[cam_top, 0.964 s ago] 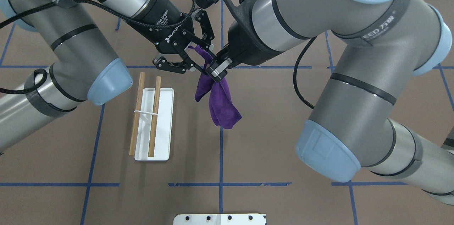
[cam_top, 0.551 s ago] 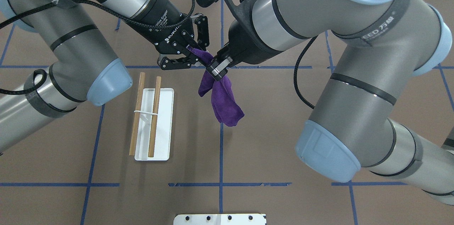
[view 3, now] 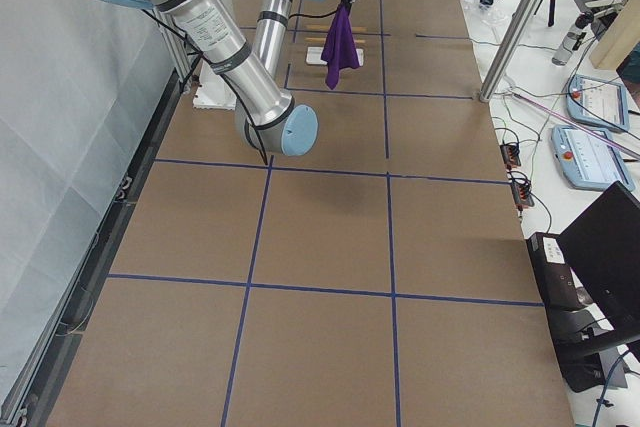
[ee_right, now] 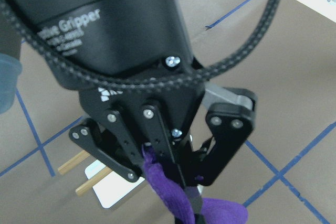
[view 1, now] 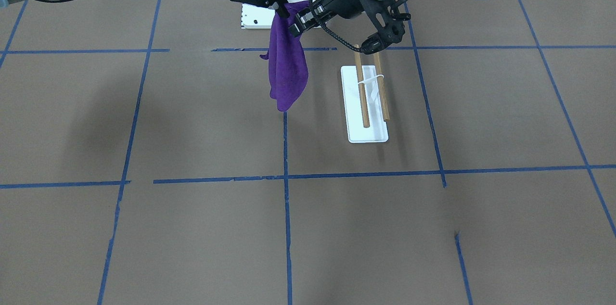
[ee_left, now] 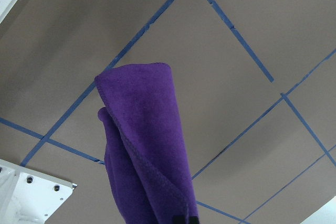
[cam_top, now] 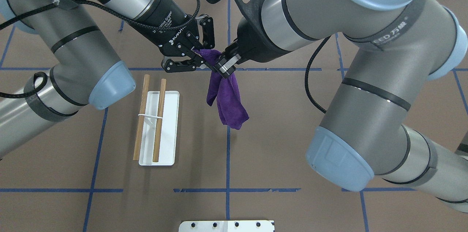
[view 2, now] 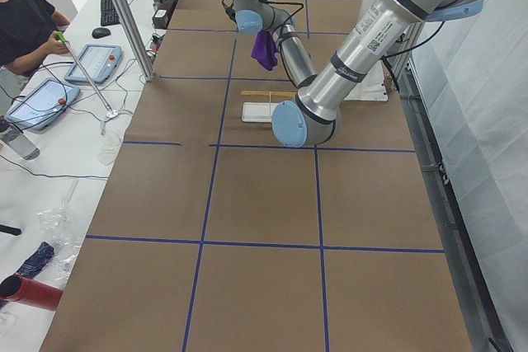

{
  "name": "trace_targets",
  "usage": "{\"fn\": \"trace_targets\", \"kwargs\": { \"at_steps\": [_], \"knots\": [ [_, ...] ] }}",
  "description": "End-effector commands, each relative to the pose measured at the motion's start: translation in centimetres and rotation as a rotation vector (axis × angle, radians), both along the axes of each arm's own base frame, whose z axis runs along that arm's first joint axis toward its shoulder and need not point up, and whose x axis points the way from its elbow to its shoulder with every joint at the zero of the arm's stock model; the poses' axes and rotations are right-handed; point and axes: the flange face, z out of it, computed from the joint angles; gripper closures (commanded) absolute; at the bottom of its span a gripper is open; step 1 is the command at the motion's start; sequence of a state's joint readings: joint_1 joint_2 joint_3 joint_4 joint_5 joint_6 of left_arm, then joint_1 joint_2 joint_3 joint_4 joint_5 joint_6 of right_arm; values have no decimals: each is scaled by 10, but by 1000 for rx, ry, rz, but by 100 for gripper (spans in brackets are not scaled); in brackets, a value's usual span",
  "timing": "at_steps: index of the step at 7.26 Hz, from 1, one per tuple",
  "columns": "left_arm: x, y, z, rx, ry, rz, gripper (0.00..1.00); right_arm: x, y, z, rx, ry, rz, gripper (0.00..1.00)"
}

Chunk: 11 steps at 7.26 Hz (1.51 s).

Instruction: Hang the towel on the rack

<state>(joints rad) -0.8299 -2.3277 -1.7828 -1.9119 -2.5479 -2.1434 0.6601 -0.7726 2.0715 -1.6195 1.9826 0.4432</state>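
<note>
The purple towel [cam_top: 228, 100] hangs bunched in the air over the table's middle, held by its top. My right gripper [cam_top: 223, 69] is starting to open at its upper part. My left gripper [cam_top: 207, 60] has its fingers shut on the towel's top corner, right beside the right gripper. The right wrist view shows the left gripper [ee_right: 176, 169] pinching the purple cloth [ee_right: 168, 192]. The left wrist view shows the towel [ee_left: 147, 150] hanging down. The rack [cam_top: 169, 129] stands to the left of the towel, its two wooden rods [cam_top: 159, 118] bare. The towel [view 1: 288, 69] and rack [view 1: 368, 103] also show in the front view.
A white bolted pedestal base [cam_top: 226, 225] sits at the table's near edge. Blue tape lines cross the brown table. Both arms crowd the space above the far middle. An operator [view 2: 25, 22] sits beyond the table's far side.
My left gripper, open around the towel's top corner a second ago, has shut on it. The towel has swung a little; the right gripper has started to open.
</note>
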Motion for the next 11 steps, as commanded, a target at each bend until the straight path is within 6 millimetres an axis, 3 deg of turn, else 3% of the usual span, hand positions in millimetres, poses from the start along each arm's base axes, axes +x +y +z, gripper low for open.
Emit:
{"fn": "trace_targets", "kwargs": {
  "at_steps": [1,2,3,4,5,7,8,9,11],
  "knots": [
    [-1,1,0,0,1,0,100,1,2,2,18,-4,24,0],
    [-1,1,0,0,1,0,100,2,3,4,22,-9,24,0],
    [-1,1,0,-7,-1,-3,100,15,8,5,32,-22,32,0],
    [-2,0,6,-11,-6,-6,100,38,20,38,18,-7,37,0],
    [-7,4,1,16,1,-45,100,66,16,60,2,7,69,0],
    [-7,26,37,60,-30,-118,100,107,-7,119,-108,76,126,0],
    [-20,40,59,132,-34,-106,100,127,-22,149,-167,117,166,0],
    [-31,49,78,204,-39,-93,100,136,-36,171,-209,151,199,0],
    [-41,49,144,285,-121,-85,100,134,-49,192,-251,188,214,0]
  ]
}}
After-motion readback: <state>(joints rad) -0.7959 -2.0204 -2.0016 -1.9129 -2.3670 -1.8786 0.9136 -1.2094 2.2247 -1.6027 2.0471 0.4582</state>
